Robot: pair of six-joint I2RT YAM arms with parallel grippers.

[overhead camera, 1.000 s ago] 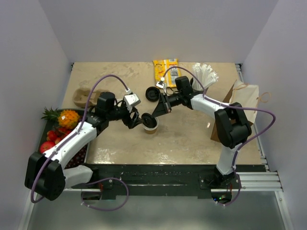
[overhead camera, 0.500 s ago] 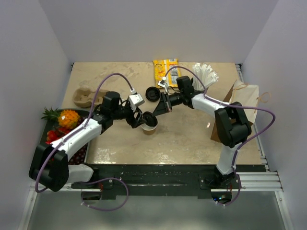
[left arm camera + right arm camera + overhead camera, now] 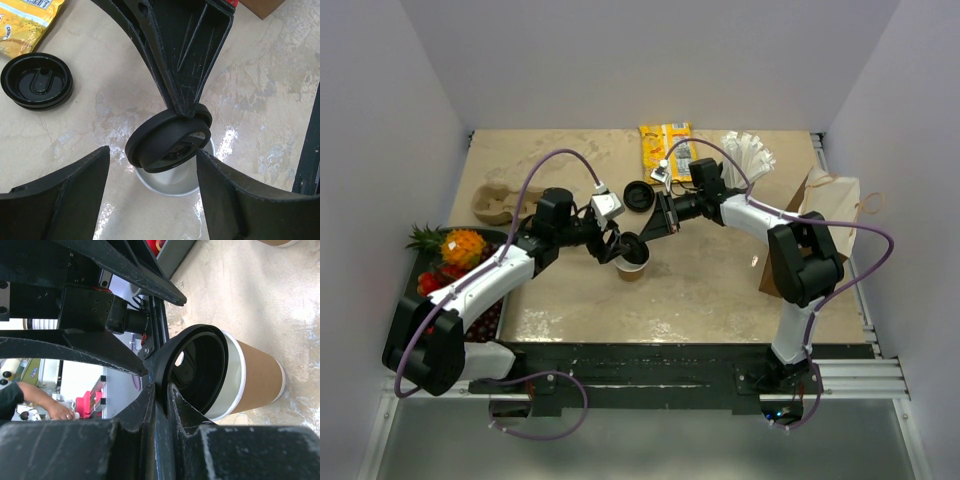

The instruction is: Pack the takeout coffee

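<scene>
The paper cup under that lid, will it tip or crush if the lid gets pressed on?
Probably light and tippy: the paper cup looks empty inside. Its thin wall may buckle under uneven pressure, since the lid is tilted over its rim.

Top cam is looking down over the whole table (image 3: 740,290) from high behind; wrist cams are sitting close, facing from opposite sides, both sharing lid (image 3: 155,145) over cup (image 3: 255,372).
</scene>
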